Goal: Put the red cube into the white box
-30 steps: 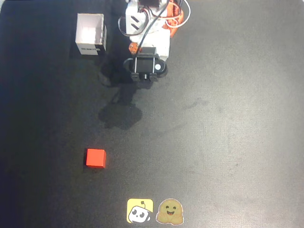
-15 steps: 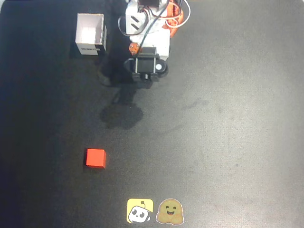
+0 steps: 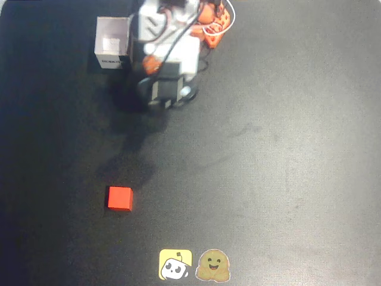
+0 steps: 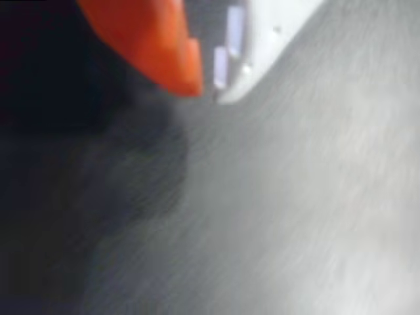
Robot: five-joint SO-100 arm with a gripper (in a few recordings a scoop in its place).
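The red cube [image 3: 119, 198] lies flat on the black table at the lower left of the overhead view. The white box [image 3: 113, 43] stands open-topped at the upper left, its dark label on the near side. My gripper [image 3: 162, 96] hangs at the top centre, just right of the box and far above the cube in the picture. In the blurred wrist view, the gripper [image 4: 209, 90] shows an orange finger [image 4: 157, 39] and a white finger [image 4: 262, 46] whose tips almost meet, with nothing between them. It looks shut over bare table.
The arm's white and orange base [image 3: 178, 24] sits at the top edge beside the box. Two stickers [image 3: 193, 264] lie at the bottom centre. The black table [image 3: 286, 149] stretches bare to the right.
The arm has swung left toward the box side, and its shadow shifted left with it. The cube and box have not moved.
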